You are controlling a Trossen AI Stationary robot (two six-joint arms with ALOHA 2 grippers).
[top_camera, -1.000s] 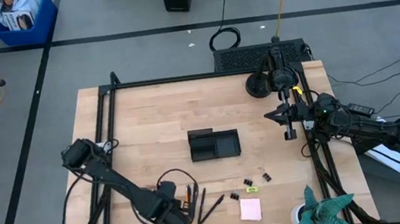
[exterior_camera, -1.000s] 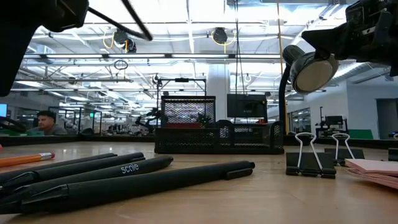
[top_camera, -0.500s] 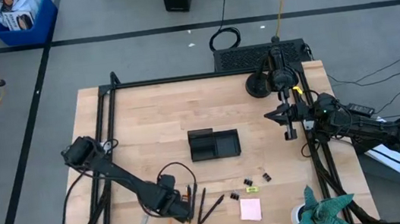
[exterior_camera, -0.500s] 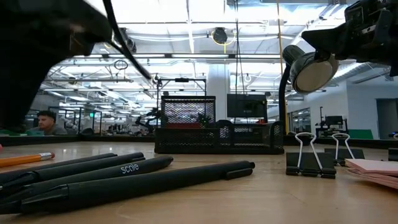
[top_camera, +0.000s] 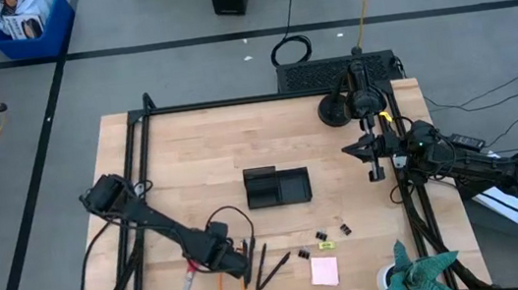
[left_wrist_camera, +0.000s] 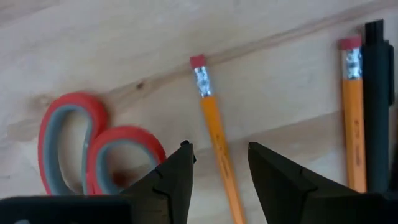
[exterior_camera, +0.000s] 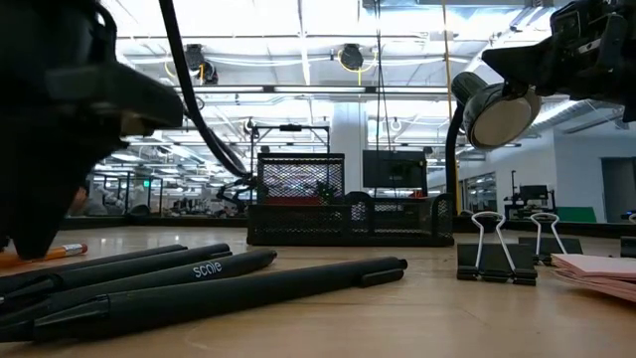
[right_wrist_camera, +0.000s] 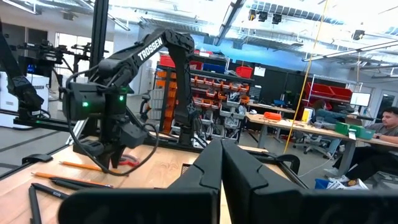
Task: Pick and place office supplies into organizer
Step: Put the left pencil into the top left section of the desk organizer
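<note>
My left gripper [top_camera: 219,267] [left_wrist_camera: 217,167] is open near the table's near edge, a finger on either side of an orange pencil [left_wrist_camera: 211,124] [top_camera: 220,286] close to its eraser end. I cannot tell whether they touch it. Beside it lie red-handled scissors [left_wrist_camera: 93,146] [top_camera: 189,280], a second pencil [left_wrist_camera: 352,118] and black pens [top_camera: 266,266] [exterior_camera: 209,288]. Binder clips [top_camera: 333,232] [exterior_camera: 497,254], a yellow pad [top_camera: 326,246] and a pink pad [top_camera: 324,272] lie to the right. The black organizer [top_camera: 278,186] stands mid-table. My right gripper [top_camera: 374,172] [right_wrist_camera: 222,165] waits shut by the right edge.
A black lamp base [top_camera: 336,110] stands at the far right corner, with a mesh tray [top_camera: 334,72] behind the table's far edge. A teal potted plant stands at the near right corner. Bare wood shows around the organizer and across the table's far left part.
My left gripper has moved from the table's near edge a little toward the far edge, uncovering the scissors and a pencil. In the low view it has come down into the picture's left side.
</note>
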